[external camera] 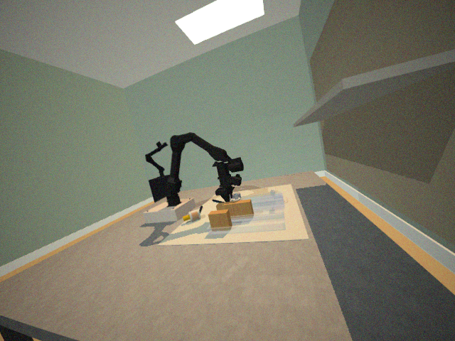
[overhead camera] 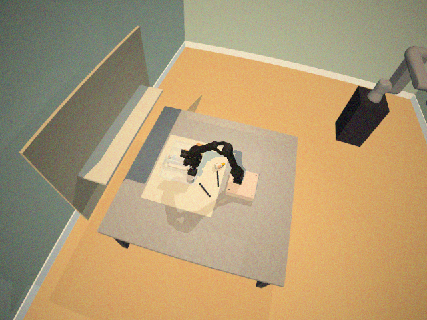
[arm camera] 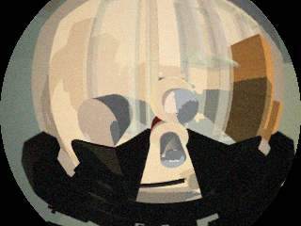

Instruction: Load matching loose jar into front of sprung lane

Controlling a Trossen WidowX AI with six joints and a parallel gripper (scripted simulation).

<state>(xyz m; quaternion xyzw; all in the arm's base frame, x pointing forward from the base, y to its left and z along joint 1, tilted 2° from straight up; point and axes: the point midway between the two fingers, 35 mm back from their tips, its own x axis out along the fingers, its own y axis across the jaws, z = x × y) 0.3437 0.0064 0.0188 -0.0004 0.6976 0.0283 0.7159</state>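
Observation:
My gripper points down, shut on a jar with a pale rim and grey-blue top. Another jar with a pale rim and grey-blue top stands directly beyond it, close or touching, among clear lane walls. A sliver of dark red shows beside the held jar. A wider jar with a pale pinkish-grey top and a dark grey side stands to the left in the wrist view. The clear lane rack lies under the arm. The pusher plate, the held jar's base and the front stop cannot be made out.
A white jar with a yellow cap lies on its side near the arm's base. Two black rods lie on the cream mat. Orange-brown blocks stand beside the rack.

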